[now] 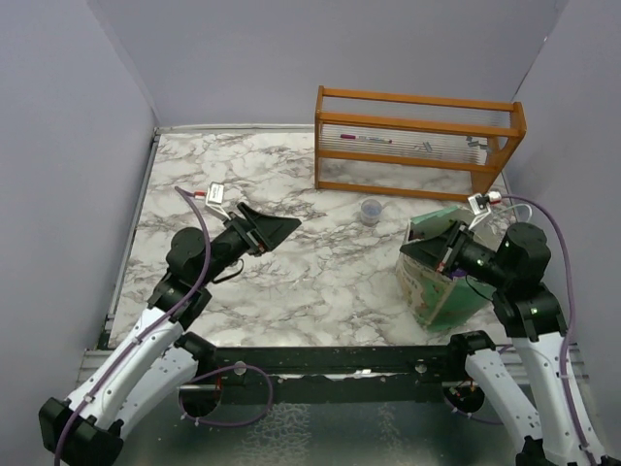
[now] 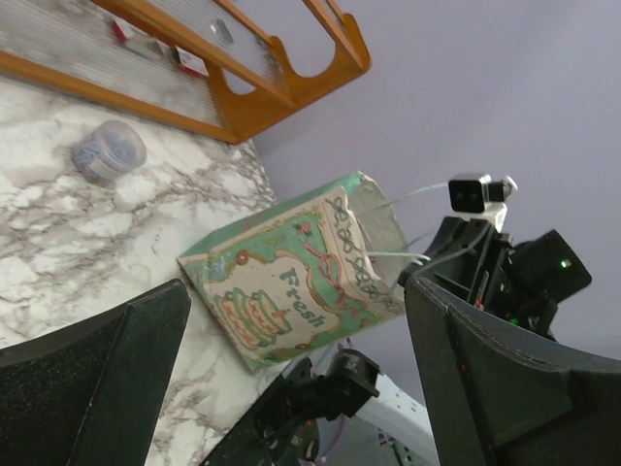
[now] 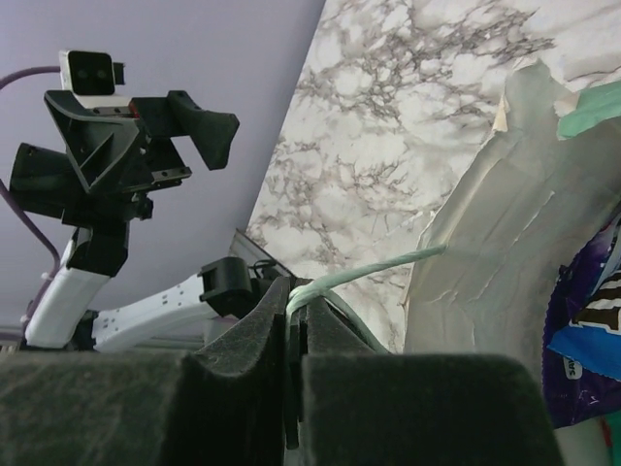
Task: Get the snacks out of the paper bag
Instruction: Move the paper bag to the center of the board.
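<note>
Paper bag marked "Fresh", tipped at the table's right side.
The bag's printed face shows a cake under the script word "Fresh". It leans with its base down and its mouth raised towards the right gripper, which is pinched tight on the string handle. Purple and blue snacks sit inside; their lettering is unreadable. The left gripper hangs spread wide, well apart.
</note>
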`<action>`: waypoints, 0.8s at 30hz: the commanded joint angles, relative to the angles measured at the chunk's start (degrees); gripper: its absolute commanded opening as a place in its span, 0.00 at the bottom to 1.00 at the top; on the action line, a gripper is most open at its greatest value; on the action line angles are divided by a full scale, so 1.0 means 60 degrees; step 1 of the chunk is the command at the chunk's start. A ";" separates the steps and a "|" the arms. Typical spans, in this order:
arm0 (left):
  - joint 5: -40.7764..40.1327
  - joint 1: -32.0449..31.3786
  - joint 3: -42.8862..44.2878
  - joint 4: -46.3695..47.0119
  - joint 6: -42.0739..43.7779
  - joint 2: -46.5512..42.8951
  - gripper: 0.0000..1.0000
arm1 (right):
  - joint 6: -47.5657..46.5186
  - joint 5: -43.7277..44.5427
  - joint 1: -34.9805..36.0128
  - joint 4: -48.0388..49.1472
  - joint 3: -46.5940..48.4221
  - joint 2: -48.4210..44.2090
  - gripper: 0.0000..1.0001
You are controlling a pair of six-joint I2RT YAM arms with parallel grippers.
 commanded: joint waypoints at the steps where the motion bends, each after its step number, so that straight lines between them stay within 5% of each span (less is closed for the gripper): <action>1: -0.0459 -0.0862 -0.0302 0.1235 -0.0547 0.0438 0.95 | -0.0272 -0.0918 0.0287 0.0990 0.0413 0.0568 0.05; 3: -0.0939 -0.1525 -0.0184 0.1278 -0.0437 0.0791 0.93 | -0.0896 -0.0845 0.0354 0.0467 0.0671 0.0814 0.12; 9: -0.2922 -0.3930 0.0417 0.1302 0.0233 0.1442 0.93 | -0.2941 -0.0383 0.0510 -0.1113 0.1590 0.0668 0.60; 13: -0.3809 -0.5220 0.1114 0.1089 0.0793 0.2148 0.92 | -0.4026 0.0423 0.0552 -0.2426 0.2455 0.0501 0.81; 19: -0.4820 -0.6594 0.2150 0.0589 0.1676 0.3276 0.92 | -0.5230 0.1052 0.0551 -0.3797 0.3832 0.0080 0.87; 24: -0.5479 -0.7178 0.2829 -0.0068 0.1887 0.4008 0.92 | -0.5465 0.5024 0.0552 -0.4233 0.4856 -0.0500 0.83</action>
